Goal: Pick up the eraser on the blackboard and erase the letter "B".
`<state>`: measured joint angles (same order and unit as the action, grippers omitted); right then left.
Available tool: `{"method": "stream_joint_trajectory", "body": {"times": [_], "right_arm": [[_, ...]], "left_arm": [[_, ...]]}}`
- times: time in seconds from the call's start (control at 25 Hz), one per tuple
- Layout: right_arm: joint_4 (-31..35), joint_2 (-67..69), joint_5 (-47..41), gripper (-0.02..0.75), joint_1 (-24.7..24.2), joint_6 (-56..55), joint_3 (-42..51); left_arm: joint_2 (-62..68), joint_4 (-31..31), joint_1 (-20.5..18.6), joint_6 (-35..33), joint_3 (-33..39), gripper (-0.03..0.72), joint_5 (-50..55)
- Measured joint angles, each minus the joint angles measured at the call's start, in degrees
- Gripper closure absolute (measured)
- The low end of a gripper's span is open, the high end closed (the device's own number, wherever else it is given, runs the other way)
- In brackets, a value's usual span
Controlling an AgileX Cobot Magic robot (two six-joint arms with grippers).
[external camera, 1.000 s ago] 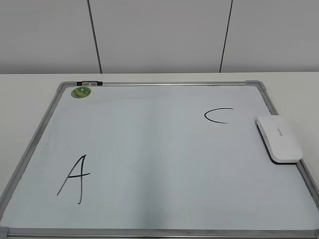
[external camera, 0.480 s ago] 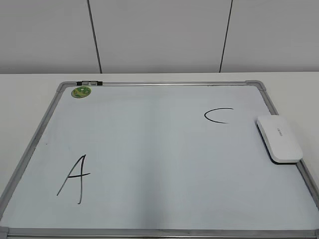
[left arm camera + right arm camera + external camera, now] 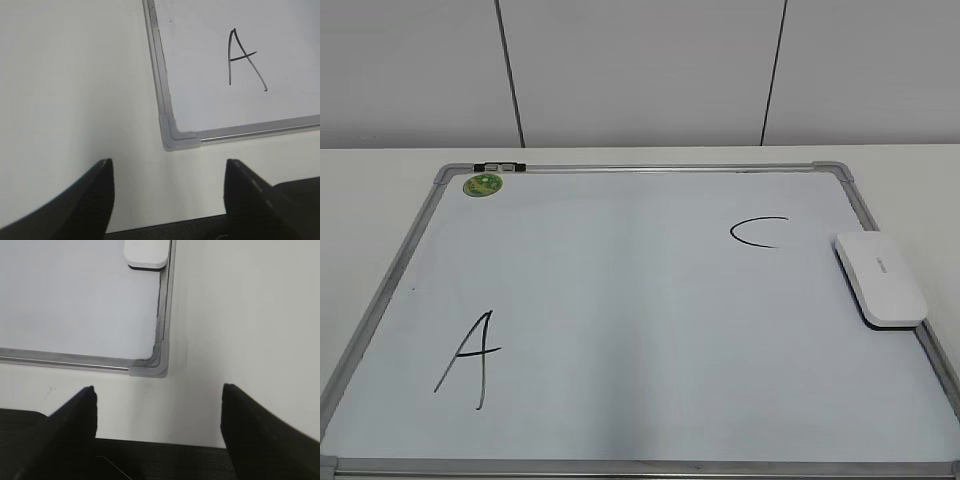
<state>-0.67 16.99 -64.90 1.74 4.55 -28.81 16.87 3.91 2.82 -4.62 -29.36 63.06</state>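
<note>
The flat white plastic eraser (image 3: 881, 278) lies at the right edge of the silver-framed white blackboard (image 3: 620, 300) on the bench (image 3: 75, 85). Left hand (image 3: 167, 187) and right hand (image 3: 157, 412) hang spread wide, empty, above the near corners.

Lab or office test bench: plain white table (image 3: 380, 200), bare grey panelled wall (image 3: 640, 70), framed blackboard (image 3: 640, 167) laid flat.

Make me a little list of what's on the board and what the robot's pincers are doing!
board: blackboard, white with a silver frame
letters seen: A, C; no "B" visible
eraser: lying at the board's right edge
green magnet: top left corner
left pincer: open, empty, off the board
right pincer: open, empty, off the board
</note>
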Motion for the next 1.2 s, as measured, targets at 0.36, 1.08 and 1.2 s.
{"method": "stream_joint_trajectory", "body": {"times": [0.36,1.08,1.2], "right_arm": [[0.0,-0.38,0.12,0.147,0.0,0.0,0.03],[0.0,-17.85,-0.1,0.147,-4.02,0.0,0.13],[0.0,-18.07,-0.1,0.147,-4.06,0.0,0.13]], "left_arm": [[-0.59,0.0,0.0,0.0,0.0,0.206,-0.11],[-16.25,0.0,-1.81,0.05,0.0,0.238,0.33],[-16.25,0.0,-1.81,0.05,0.0,0.239,0.33]]}}
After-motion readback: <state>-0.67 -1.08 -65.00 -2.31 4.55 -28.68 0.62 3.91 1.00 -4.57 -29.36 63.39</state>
